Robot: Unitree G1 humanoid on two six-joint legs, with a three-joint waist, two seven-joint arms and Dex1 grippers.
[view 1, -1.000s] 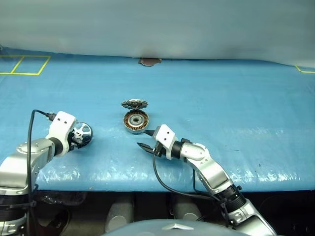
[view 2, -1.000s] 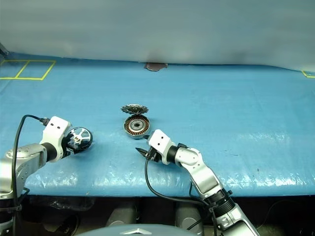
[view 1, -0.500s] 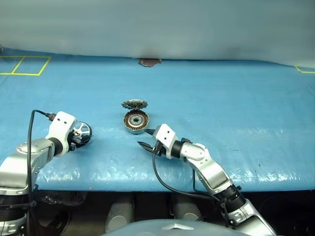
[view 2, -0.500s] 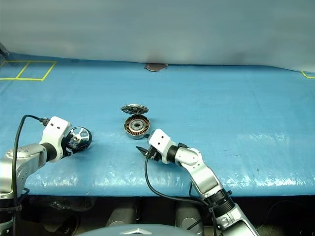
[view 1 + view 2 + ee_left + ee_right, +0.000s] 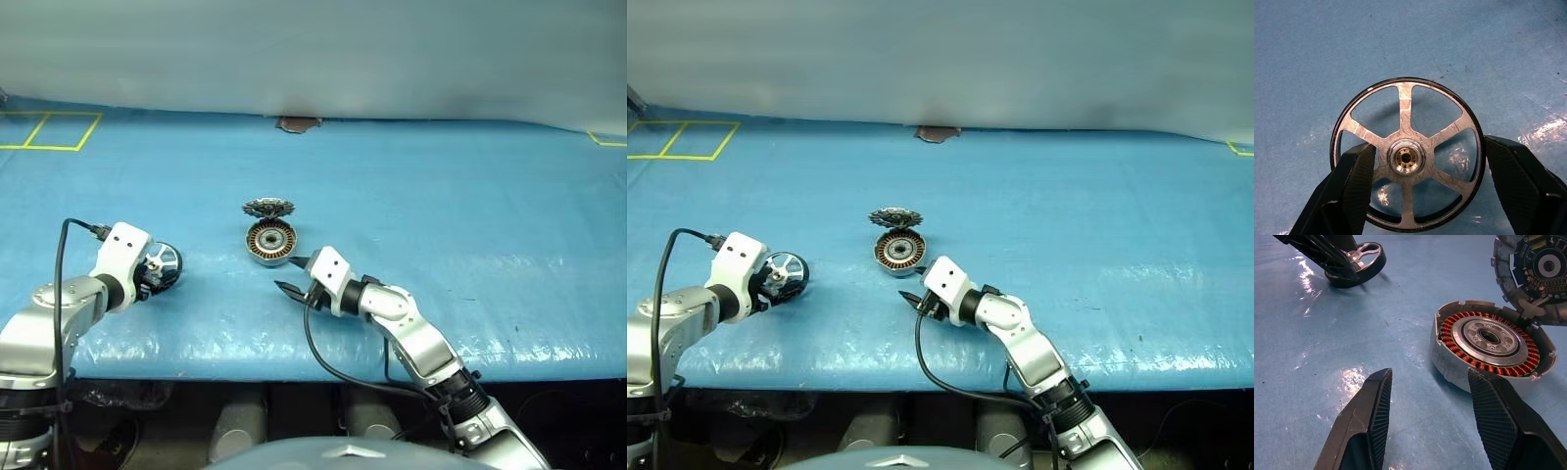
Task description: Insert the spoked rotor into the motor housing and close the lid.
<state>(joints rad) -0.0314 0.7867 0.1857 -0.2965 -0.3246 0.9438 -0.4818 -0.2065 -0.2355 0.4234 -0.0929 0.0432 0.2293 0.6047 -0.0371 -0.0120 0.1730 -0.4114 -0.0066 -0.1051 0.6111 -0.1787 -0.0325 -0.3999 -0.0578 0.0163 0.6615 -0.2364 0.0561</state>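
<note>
Head views, item one: I see a wide blue plastic-sheeted table (image 5: pixel 460 196) with yellow tape lines at its far corners and a small brown patch (image 5: pixel 297 123) at the far edge; the near edge runs just below both arms.

Item two: the motor housing (image 5: pixel 270 242), a short round silver metal cylinder with copper-coloured windings around a dark centre, sits near the middle of the sheet. The lid (image 5: pixel 268 207), a round dark-grey scalloped metal disc, stands tilted up at the housing's far side, touching it.

Item three: the right gripper (image 5: pixel 291 278), two black fingers parted and empty, sits just beside the housing on its near right. Open sheet stretches well to the right and behind.

Item four: the left gripper (image 5: pixel 160 273), far over on the left, sits at the spoked rotor (image 5: pixel 164 262), a flat silver-grey metal wheel, well apart from the housing with bare sheet between.

Left wrist view: the rotor's thin dark rim, six spokes and small brassy hub lie between the two black fingers (image 5: pixel 1354 188). One finger overlaps the rim; the other stands at its edge (I cannot tell whether the pincer actually grips it).

Right wrist view: parted fingers (image 5: pixel 1376 421) frame bare sheet; the housing lies just beyond one fingertip, lid hinged up behind it, rotor and left gripper further off.
</note>
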